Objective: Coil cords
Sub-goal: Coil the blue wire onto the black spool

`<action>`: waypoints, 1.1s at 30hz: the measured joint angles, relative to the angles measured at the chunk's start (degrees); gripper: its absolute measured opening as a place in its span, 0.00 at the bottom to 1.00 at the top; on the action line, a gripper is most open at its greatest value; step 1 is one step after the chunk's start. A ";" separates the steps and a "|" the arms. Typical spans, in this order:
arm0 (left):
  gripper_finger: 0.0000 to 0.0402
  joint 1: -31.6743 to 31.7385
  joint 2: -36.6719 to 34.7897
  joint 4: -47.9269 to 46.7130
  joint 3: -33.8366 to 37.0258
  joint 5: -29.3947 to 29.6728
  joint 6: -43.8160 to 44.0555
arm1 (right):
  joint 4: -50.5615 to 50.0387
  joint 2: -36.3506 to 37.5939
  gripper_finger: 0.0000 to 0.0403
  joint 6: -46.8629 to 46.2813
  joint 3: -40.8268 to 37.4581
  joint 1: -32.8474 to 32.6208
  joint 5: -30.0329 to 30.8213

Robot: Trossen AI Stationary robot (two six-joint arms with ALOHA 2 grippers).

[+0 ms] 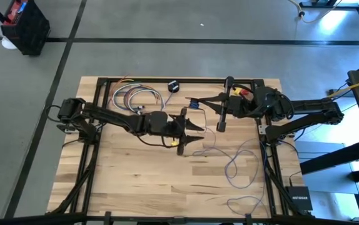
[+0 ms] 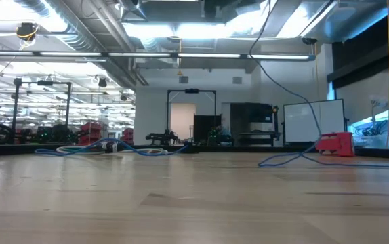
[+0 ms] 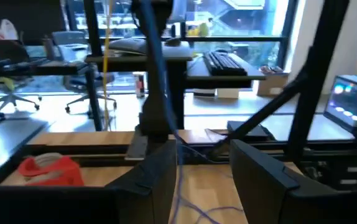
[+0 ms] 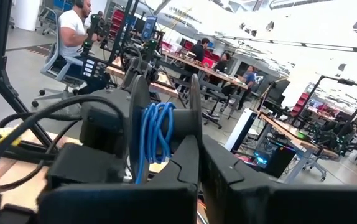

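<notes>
The left tool (image 1: pixel 195 130) gaped mid-frame above thin, looping bluish cord (image 1: pixel 232 165) on the pale wooden bench (image 1: pixel 136 181); the right tool (image 1: pixel 192 103) was pinched closed.

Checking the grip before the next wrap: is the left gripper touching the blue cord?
Cannot tell. In the left wrist view the blue cord runs down between the left gripper's open fingers, but neither contact nor a gap shows plainly.

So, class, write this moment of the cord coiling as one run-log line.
left gripper: open, mid-table, cord between fingers | right gripper: shut on cord, raised opposite | loose cord loops on table, right side
</notes>
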State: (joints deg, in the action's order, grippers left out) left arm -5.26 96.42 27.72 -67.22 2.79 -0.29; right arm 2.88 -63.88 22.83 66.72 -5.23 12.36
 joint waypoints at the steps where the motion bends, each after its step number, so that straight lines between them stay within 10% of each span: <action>1: 0.35 0.01 0.00 0.17 0.00 0.52 -0.24 | 0.16 0.00 0.01 0.00 0.00 0.00 0.00; 18: 0.33 0.93 3.91 6.79 -0.87 2.14 -0.38 | 0.02 -0.02 0.01 0.13 -0.02 -0.02 -0.02; 33: 0.02 1.66 4.35 7.10 -0.84 3.89 -4.39 | 0.05 -0.02 0.01 0.17 -0.02 -0.02 -0.02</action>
State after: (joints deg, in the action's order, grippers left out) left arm -3.60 100.77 34.82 -68.06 6.68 -4.67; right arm 2.93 -63.90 23.00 66.70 -5.26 12.34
